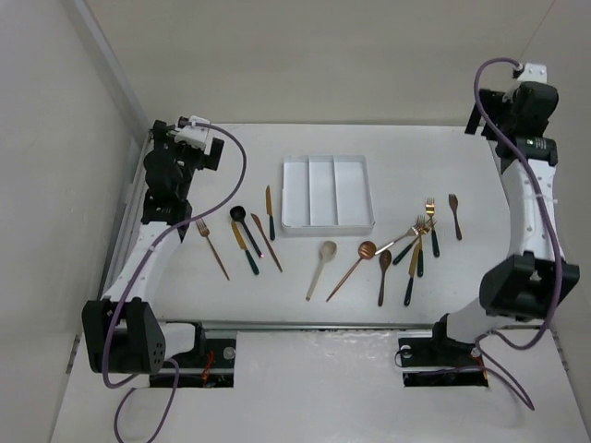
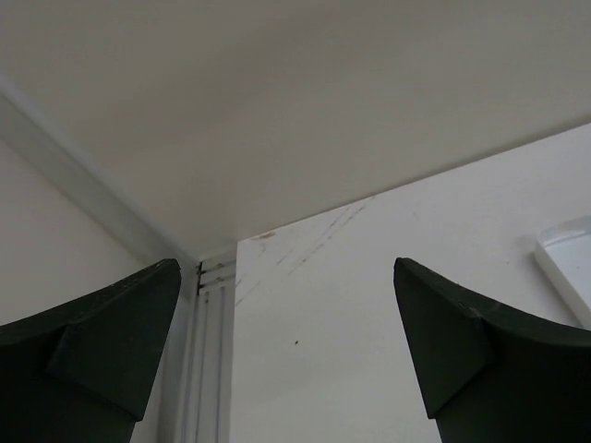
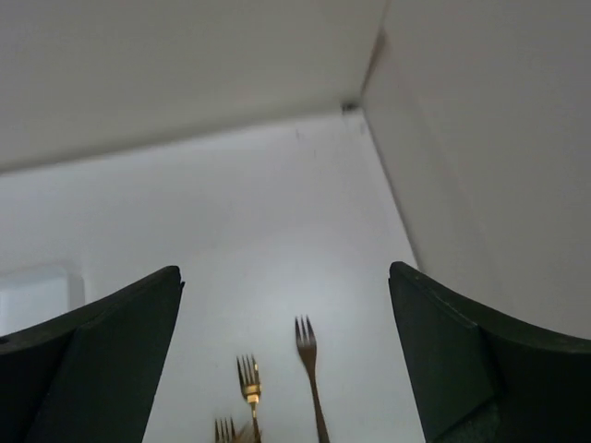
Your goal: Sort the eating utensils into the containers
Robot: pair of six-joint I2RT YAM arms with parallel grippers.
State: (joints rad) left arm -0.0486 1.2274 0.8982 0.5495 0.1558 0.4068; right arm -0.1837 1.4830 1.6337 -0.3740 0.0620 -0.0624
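Note:
The white three-compartment tray [image 1: 327,223] lies at the table's middle back, and nothing shows in its compartments. Left of it lie a fork [image 1: 212,249], a black spoon [image 1: 245,231], and knives [image 1: 270,212]. In front lie a cream spoon [image 1: 321,269] and a copper spoon [image 1: 352,268]. To the right is a pile of forks, knives and a spoon [image 1: 414,249], plus a single fork [image 1: 455,215]. My left gripper [image 1: 205,138] is raised at the back left, open and empty. My right gripper [image 1: 489,115] is raised at the back right, open and empty, with fork tips [image 3: 309,369] below it.
White walls enclose the table at the back and both sides. A metal rail [image 1: 305,326] runs along the near edge between the arm bases. A corner of the tray [image 2: 568,263] shows in the left wrist view.

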